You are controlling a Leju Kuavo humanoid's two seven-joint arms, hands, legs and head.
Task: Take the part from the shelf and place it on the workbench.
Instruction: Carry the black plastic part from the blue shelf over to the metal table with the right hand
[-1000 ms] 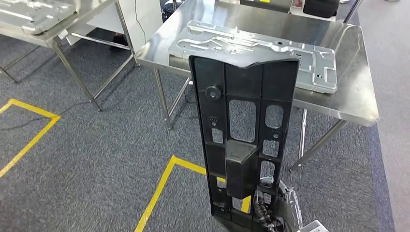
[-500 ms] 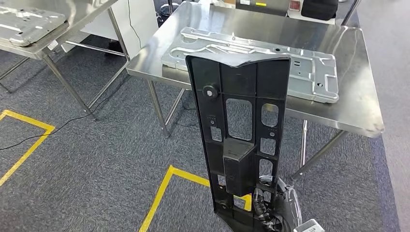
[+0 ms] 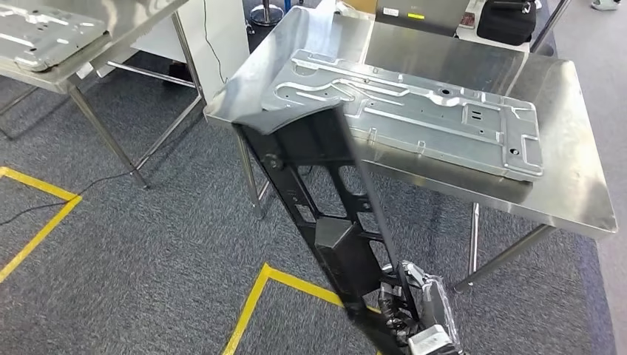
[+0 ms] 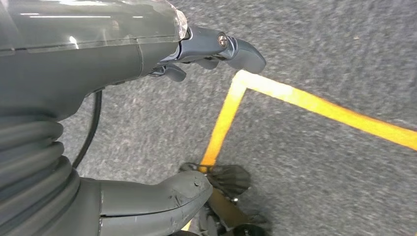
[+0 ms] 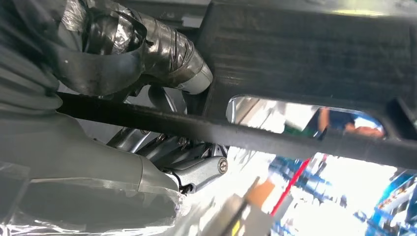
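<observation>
At the lower edge of the head view, around five o'clock, the long black part (image 3: 325,214) is gripped at its lower end by the right hand (image 3: 414,310). Upright half a second ago, the part is now tilted toward eleven o'clock, its top overlapping the workbench (image 3: 569,170) corner beside the metal panel (image 3: 414,111). The left hand (image 4: 147,54) is seen over carpet, holding nothing, fingers apart.

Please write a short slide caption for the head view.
Right hand holds a long black plastic part, tilted toward a steel workbench bearing a stamped metal panel.
</observation>
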